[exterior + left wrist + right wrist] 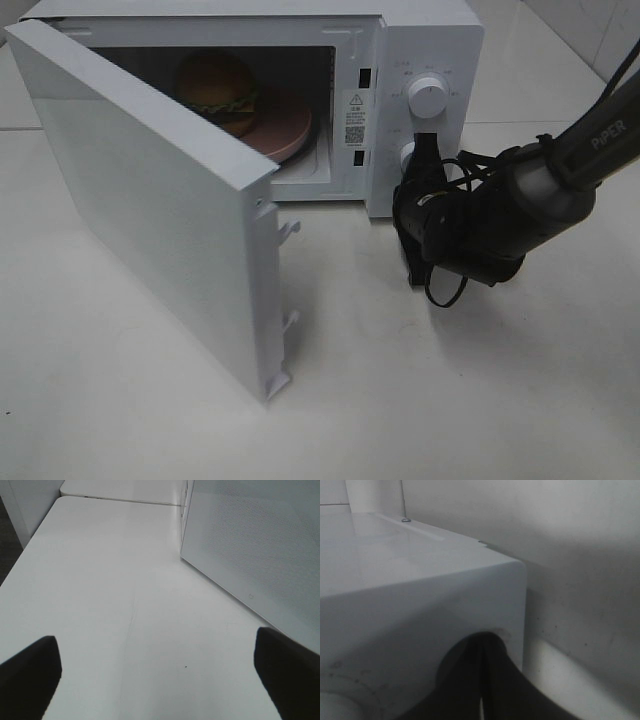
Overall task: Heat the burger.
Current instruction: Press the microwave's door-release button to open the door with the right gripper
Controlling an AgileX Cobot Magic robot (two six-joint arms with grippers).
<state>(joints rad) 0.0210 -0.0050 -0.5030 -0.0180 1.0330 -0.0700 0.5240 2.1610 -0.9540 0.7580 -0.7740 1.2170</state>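
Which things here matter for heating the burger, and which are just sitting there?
Part of the job:
- burger on the pink plate
- microwave, with its door open
- lower knob, with the shut right claw at it

Just there:
- white table
- left claw, open above the table and holding nothing

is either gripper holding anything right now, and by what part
Nothing is held. The left gripper stands open above the table; the right gripper is shut on nothing, beside the lower knob of the microwave.
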